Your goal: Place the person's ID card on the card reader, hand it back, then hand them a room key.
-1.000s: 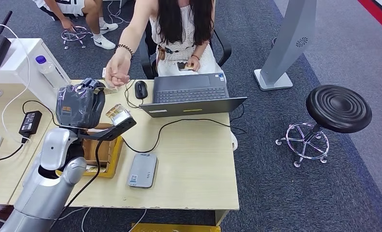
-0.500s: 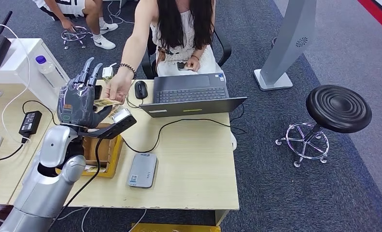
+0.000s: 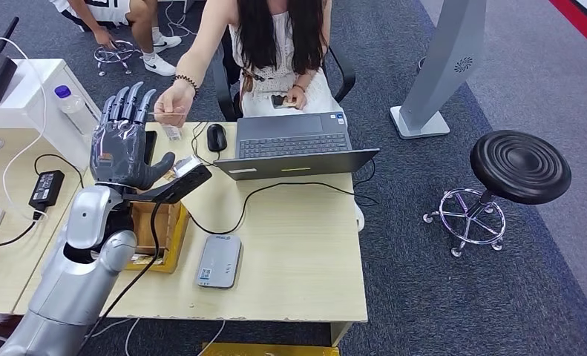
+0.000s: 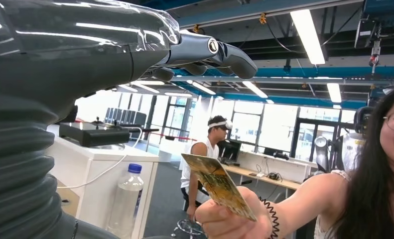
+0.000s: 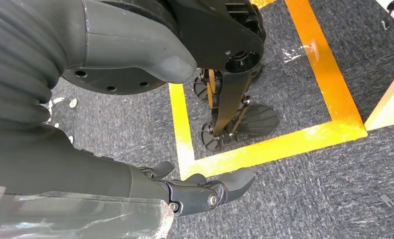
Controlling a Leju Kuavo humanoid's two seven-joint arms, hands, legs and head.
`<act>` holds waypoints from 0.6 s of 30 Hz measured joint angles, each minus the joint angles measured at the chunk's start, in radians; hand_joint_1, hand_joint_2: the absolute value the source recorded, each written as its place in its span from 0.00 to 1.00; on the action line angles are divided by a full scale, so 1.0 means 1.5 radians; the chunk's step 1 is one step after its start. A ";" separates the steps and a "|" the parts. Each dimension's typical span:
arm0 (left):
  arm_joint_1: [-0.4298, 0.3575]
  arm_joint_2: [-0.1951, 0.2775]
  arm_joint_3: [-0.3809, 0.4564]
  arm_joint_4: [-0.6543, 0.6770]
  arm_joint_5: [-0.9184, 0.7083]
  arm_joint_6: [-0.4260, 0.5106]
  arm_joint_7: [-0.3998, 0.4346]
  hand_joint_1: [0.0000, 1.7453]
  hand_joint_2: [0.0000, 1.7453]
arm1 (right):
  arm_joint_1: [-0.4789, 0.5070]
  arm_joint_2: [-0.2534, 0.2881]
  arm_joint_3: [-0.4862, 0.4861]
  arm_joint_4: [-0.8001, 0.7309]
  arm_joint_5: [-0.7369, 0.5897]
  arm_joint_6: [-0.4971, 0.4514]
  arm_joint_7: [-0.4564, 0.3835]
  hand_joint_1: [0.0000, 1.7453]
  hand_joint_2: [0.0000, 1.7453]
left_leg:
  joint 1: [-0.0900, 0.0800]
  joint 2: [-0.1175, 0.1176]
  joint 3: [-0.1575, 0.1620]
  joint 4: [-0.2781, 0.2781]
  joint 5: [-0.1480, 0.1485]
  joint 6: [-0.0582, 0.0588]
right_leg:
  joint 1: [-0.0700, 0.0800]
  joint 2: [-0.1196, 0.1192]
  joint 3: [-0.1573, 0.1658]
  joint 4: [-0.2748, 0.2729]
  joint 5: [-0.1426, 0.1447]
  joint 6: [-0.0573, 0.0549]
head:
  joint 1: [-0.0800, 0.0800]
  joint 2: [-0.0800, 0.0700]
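My left hand (image 3: 123,144) is raised above the desk's far left side, open, fingers spread and pointing up, holding nothing. Just beyond its fingertips the seated person's hand (image 3: 174,104) pinches the gold-patterned ID card (image 4: 218,185). In the left wrist view my left hand (image 4: 110,55) reaches over that card without touching it. The grey card reader (image 3: 218,261) lies flat near the desk's front edge. A wooden box (image 3: 159,231) sits beside my left forearm. My right hand (image 5: 110,179) hangs over the floor, fingers loosely apart, empty.
An open laptop (image 3: 294,144) and a black mouse (image 3: 216,136) lie in front of the person. A water bottle (image 3: 75,107) and a power adapter (image 3: 47,188) sit at the left. A black stool (image 3: 520,167) stands on the carpet to the right.
My left hand went from closed around the card to fully spread. The person took hold of the card and drew it back toward themselves.
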State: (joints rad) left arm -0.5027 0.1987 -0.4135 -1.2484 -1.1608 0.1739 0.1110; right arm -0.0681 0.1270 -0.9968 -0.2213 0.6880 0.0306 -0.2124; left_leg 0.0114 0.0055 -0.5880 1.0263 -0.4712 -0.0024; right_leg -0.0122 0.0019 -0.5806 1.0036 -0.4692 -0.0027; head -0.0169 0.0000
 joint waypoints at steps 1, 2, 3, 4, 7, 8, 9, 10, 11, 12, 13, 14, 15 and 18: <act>0.000 0.000 0.000 0.001 0.000 0.000 0.000 0.00 1.00 | 0.000 0.000 0.000 0.000 0.000 0.000 0.000 0.00 1.00 | 0.000 0.000 0.000 0.000 0.000 0.000 | 0.000 0.000 0.000 0.000 0.000 0.000 | 0.000 0.000; 0.000 0.000 0.000 0.002 0.001 0.000 0.000 0.00 1.00 | 0.000 0.000 -0.001 0.000 0.000 -0.001 0.000 0.00 1.00 | 0.000 0.000 0.000 0.000 0.000 0.000 | 0.000 0.000 0.000 0.000 0.000 0.000 | 0.000 0.000; 0.000 -0.001 0.000 0.003 0.002 0.000 0.000 0.00 1.00 | 0.000 0.000 -0.001 0.000 0.000 -0.001 0.000 0.00 1.00 | 0.000 0.000 0.000 0.000 0.000 0.000 | 0.000 0.000 0.000 0.000 0.000 0.000 | 0.000 0.000; 0.000 -0.001 0.000 0.004 0.003 0.000 0.000 0.00 1.00 | 0.000 0.000 -0.001 0.000 0.000 0.000 0.000 0.00 1.00 | 0.000 0.000 0.000 0.000 0.000 0.000 | 0.000 0.000 0.000 0.000 0.000 0.000 | 0.000 0.000; 0.000 -0.003 0.000 0.006 0.009 0.000 -0.002 0.00 1.00 | 0.000 0.000 -0.002 0.000 0.001 0.001 0.000 0.00 1.00 | 0.000 0.000 0.000 0.000 0.000 0.000 | 0.000 0.000 0.000 0.000 0.000 0.000 | 0.000 0.000; 0.001 -0.003 0.000 0.006 0.012 0.001 -0.003 0.00 1.00 | 0.000 0.000 -0.002 0.000 0.002 0.001 0.000 0.00 1.00 | 0.000 0.000 0.000 0.000 0.000 0.000 | 0.000 0.000 0.000 0.000 0.000 0.000 | 0.000 0.000; 0.002 -0.003 0.000 0.006 0.016 0.002 -0.006 0.00 1.00 | 0.000 0.000 -0.002 0.000 0.002 0.001 0.000 0.00 1.00 | 0.000 0.000 0.000 0.000 0.000 0.000 | 0.000 0.000 0.000 0.000 0.000 0.000 | 0.000 0.000; 0.005 -0.003 0.000 0.005 0.019 0.003 -0.009 0.00 1.00 | 0.000 0.000 -0.003 0.000 0.001 0.001 0.000 0.00 1.00 | 0.000 0.000 0.000 0.000 0.000 0.000 | 0.000 0.000 0.000 0.000 0.000 0.000 | 0.000 0.000; 0.010 -0.002 0.000 0.003 0.023 0.005 -0.013 0.00 1.00 | 0.000 0.000 -0.005 0.000 0.001 0.001 0.000 0.00 1.00 | 0.000 0.000 0.000 0.000 0.000 0.000 | 0.000 0.000 0.000 0.000 0.000 0.000 | 0.000 0.000; 0.018 0.000 0.000 -0.003 0.025 0.006 -0.017 0.00 1.00 | 0.000 0.000 -0.006 0.000 0.000 0.001 0.000 0.00 1.00 | 0.000 0.000 0.000 0.000 0.000 0.000 | 0.000 0.000 0.000 0.000 0.000 0.000 | 0.000 0.000; 0.028 0.003 -0.002 -0.012 0.028 0.006 -0.022 0.00 1.00 | 0.001 0.000 -0.009 0.000 -0.002 0.000 0.000 0.00 1.00 | 0.000 0.000 0.000 0.000 0.000 0.000 | 0.000 0.000 0.000 0.000 0.000 0.000 | 0.000 0.000; 0.042 0.007 -0.004 -0.025 0.030 0.007 -0.026 0.00 1.00 | 0.001 0.000 -0.012 0.000 -0.004 -0.001 0.000 0.00 1.00 | 0.000 0.000 0.000 0.000 0.000 0.000 | 0.000 0.000 0.000 0.000 0.000 0.000 | 0.000 0.000; 0.060 0.013 -0.005 -0.041 0.032 0.008 -0.030 0.00 1.00 | 0.001 0.000 -0.014 0.000 -0.007 -0.001 0.000 0.00 1.00 | 0.000 0.001 0.000 0.000 0.000 0.000 | 0.000 0.001 0.000 0.000 0.000 0.000 | 0.000 0.000; 0.132 0.035 -0.007 -0.106 0.032 0.025 -0.042 0.00 1.00 | 0.004 0.000 -0.024 0.000 -0.014 -0.003 -0.001 0.00 1.00 | 0.000 0.001 0.000 0.000 -0.002 0.000 | 0.000 0.001 0.000 0.000 -0.001 0.000 | 0.000 0.000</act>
State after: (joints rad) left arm -0.3052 0.2510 -0.4247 -1.4072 -1.1124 0.2117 0.0479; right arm -0.0620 0.1270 -1.0326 -0.2213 0.6663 0.0255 -0.2137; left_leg 0.0113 0.0070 -0.5880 1.0262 -0.4738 -0.0023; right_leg -0.0123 0.0040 -0.5805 1.0036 -0.4703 -0.0020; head -0.0170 0.0000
